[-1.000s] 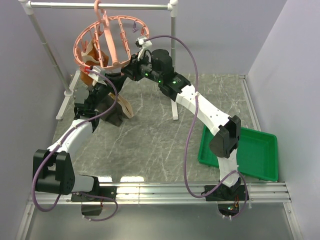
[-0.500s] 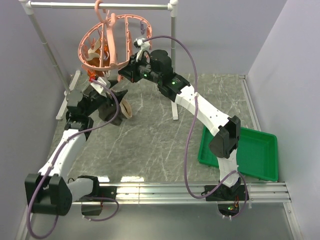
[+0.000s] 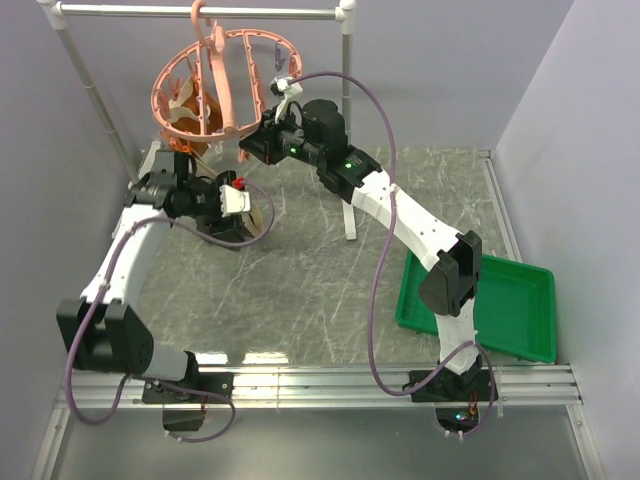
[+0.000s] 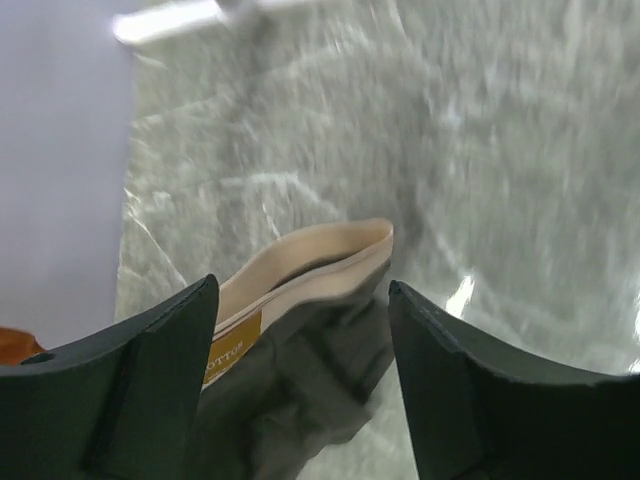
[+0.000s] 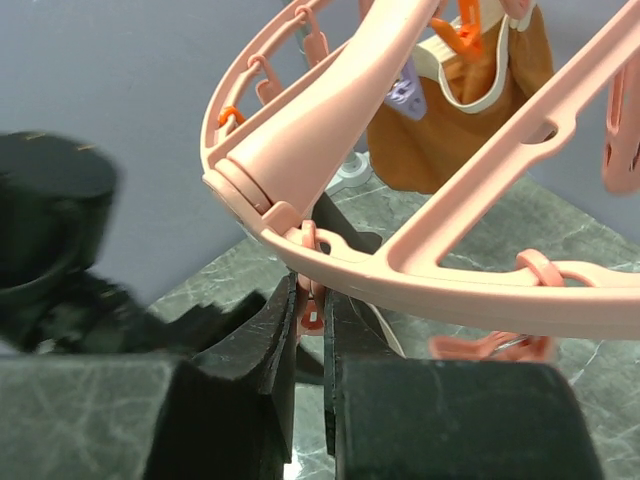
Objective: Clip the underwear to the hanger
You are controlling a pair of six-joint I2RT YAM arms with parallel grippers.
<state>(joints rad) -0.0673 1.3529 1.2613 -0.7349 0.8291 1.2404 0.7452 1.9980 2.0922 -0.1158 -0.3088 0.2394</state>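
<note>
The hanger (image 3: 224,85) hangs tilted at upper left. The underwear (image 4: 310,390), lower centre in the left wrist view, lies beneath the released left end effector (image 4: 302,290). The right end effector (image 5: 312,295) is clenched on a clip (image 5: 313,318); a shallow bite could drop the cloth.

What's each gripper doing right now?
Left gripper: jaws open, holding nothing; the underwear sits just beyond them.
Right gripper: jaws shut on a pink clip of the hanger.

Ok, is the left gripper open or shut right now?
Open. The left gripper has its fingers wide apart in the wrist view, with nothing pinched between them; the underwear shows beyond the gap.
</note>
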